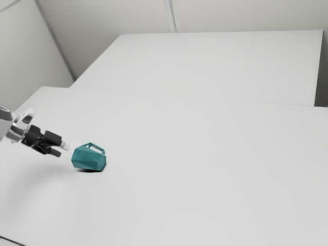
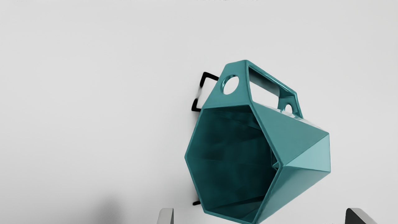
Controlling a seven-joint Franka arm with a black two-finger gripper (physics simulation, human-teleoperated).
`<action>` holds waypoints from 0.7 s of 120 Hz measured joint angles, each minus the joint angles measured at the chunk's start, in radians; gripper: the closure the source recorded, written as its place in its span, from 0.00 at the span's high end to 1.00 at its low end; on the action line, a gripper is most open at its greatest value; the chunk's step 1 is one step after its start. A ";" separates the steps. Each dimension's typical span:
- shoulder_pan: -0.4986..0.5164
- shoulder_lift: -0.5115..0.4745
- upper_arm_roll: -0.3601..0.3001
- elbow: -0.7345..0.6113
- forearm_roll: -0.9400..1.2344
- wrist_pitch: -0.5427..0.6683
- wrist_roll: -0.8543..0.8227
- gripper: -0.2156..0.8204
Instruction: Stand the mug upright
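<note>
Black two-finger gripper w/ light-tipped fingers (image 1: 63,150) is at the ext. view's left, on the end of the white-and-grey robot arm (image 1: 15,128), angled down toward the table. Hand's released: fingers spread wide w/ a big gap b/w them, nothing gripped. Just beyond the tips, apart from them in the ext. view, is the task's item: teal, faceted, slightly shiny mug (image 1: 89,158), lying on its side on the table, i.e. not upright. Its wide, angular, dark-inside mouth (image 2: 230,158) faces the gripper in the wrist view, w/ the narrower base end pointing away. Angular teal handle (image 2: 242,70) is on the mug's upper side, w/ a round hole thru each of its two end pieces. Dark shadow (image 1: 90,170) sits right under the mug; more black shadow lines show beside it in the wrist view. Under it all: big, smooth, plain white table (image 1: 195,174), the mug being toward the ext. view's left part of it. Farther back, a 2nd flat white surface (image 1: 205,61) adjoins the table's far edge, as seen in the ext. view. Bkgd: plain pale-grey wall (image 1: 246,14) w/ a light vertical strip (image 1: 173,15).
</note>
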 joint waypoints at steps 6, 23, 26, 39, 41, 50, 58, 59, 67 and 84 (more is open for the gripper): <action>0.004 -0.001 0.000 -0.010 -0.018 0.003 0.053 0.79; 0.012 -0.003 0.000 -0.027 -0.057 0.005 0.186 0.79; 0.009 -0.002 0.000 -0.029 -0.067 0.005 0.206 0.79; -0.004 0.004 0.000 -0.033 -0.098 0.011 0.240 0.79; -0.004 0.005 0.000 -0.033 -0.100 0.013 0.240 0.79; -0.003 0.008 0.001 -0.034 -0.101 0.022 0.227 0.79; -0.003 0.009 0.002 -0.036 -0.091 0.023 0.198 0.79; -0.003 0.010 0.002 -0.036 -0.089 0.023 0.194 0.79; -0.005 0.010 0.002 -0.033 -0.081 0.023 0.159 0.79; -0.019 0.022 0.000 -0.013 -0.082 0.022 0.083 0.79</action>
